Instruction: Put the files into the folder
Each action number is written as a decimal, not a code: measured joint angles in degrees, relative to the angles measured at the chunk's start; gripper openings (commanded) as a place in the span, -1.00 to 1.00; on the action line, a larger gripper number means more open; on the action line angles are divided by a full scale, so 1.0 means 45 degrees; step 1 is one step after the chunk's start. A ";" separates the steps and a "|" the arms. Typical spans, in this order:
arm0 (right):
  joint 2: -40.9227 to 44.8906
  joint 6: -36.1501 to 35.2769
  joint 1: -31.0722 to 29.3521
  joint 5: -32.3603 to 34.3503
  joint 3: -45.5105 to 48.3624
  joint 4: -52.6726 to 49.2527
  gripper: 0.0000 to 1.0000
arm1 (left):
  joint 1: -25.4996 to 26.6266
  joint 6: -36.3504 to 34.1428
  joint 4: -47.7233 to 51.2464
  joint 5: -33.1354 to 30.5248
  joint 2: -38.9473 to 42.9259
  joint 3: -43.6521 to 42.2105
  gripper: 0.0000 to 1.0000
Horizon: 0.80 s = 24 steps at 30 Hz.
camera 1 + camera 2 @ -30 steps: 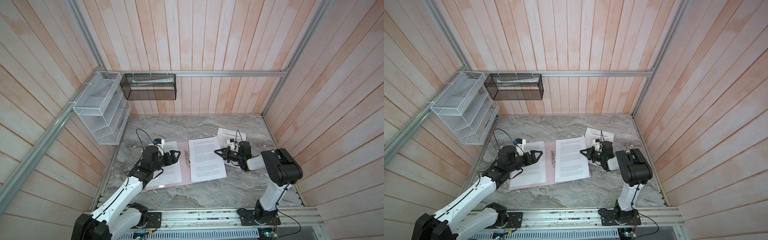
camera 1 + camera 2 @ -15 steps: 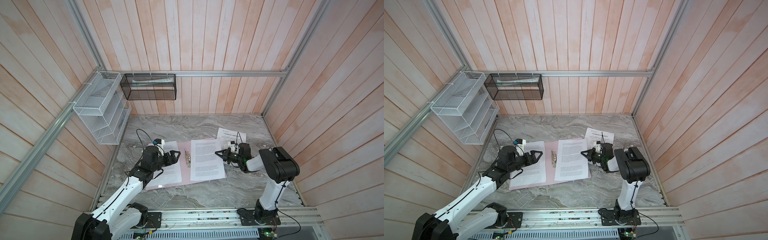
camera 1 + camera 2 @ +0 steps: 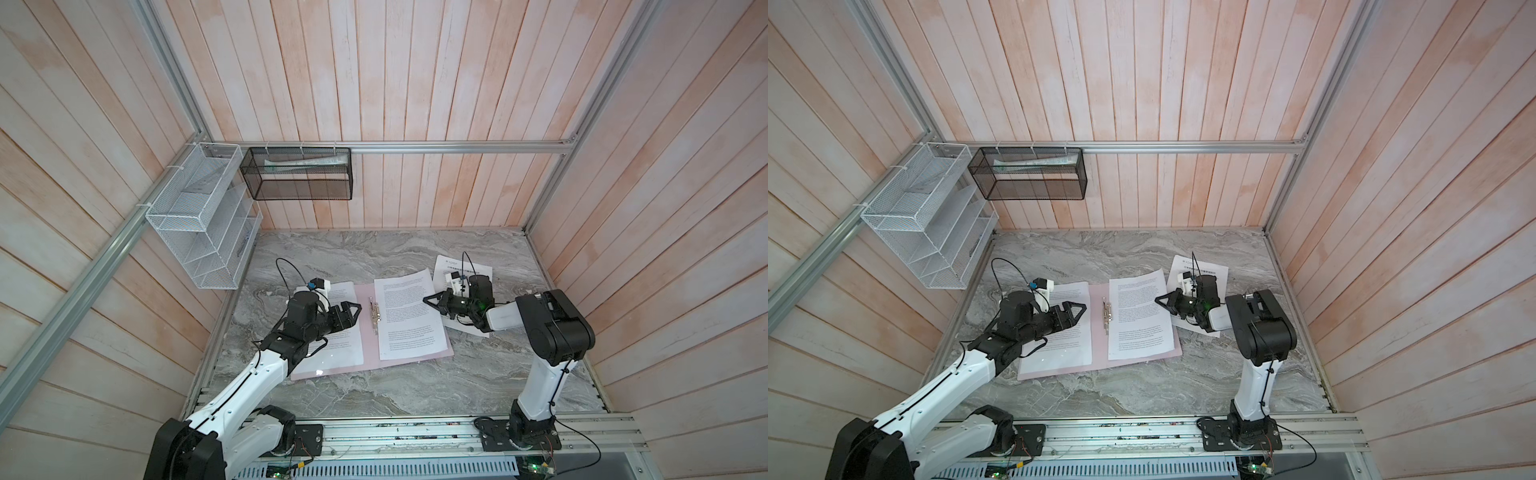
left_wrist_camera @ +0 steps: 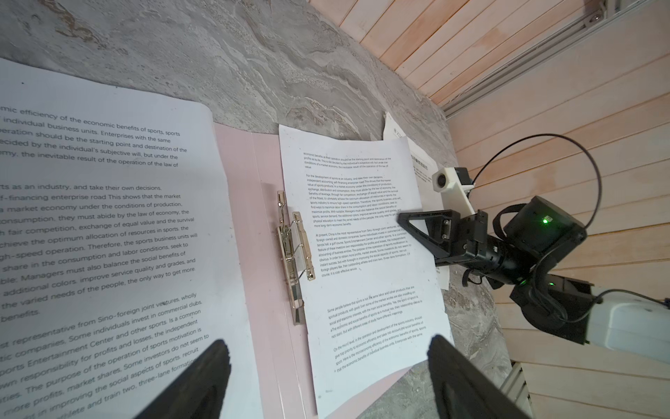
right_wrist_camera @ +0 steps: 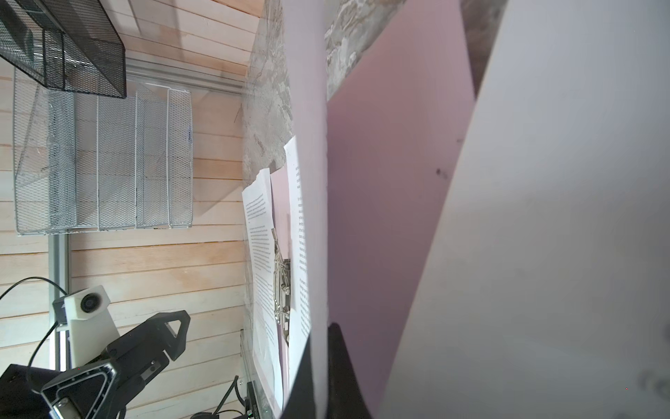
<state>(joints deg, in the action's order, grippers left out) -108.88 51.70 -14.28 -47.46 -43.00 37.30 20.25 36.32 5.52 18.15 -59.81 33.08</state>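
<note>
R fingers (image 5: 339, 370) pressed together, thin edge of the gripped sheet (image 5: 308, 109) pinched between them; R gripper (image 5: 321, 381) fully closed on it. Grip sits on the sheet's outer long edge, approx mid-length. Sheet lies over R half of the folder (image 3: 369, 353), which is open flat on marble table (image 3: 374, 395).

L fingers (image 4: 206, 381) spread wide, nothing between. L gripper (image 3: 354, 311) hangs over second sheet (image 3: 347, 345) on folder's L half; no contact w/ paper.

R wrist view only: gripped edge raised off pink cover.

L wrist view only: print legible; silver clip (image 4: 295, 250) at spine, btwn the two sheets.

Top views only: third sheet (image 3: 1208, 270) w/ bold heading, on table under R arm, just beside folder, not in it. White wire rack (image 3: 199, 216) & black mesh basket (image 3: 299, 174) on walls.
</note>
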 measured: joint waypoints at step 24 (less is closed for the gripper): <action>-0.0121 -0.3308 -0.0447 -0.0199 -0.1171 -0.3361 -1.00 | 0.0000 -0.0121 -0.0049 0.0000 -0.0257 0.0000 0.74</action>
<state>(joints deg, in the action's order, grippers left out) -109.43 36.82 -16.29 -48.36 -48.27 22.17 20.25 35.77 5.30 18.15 -60.97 33.08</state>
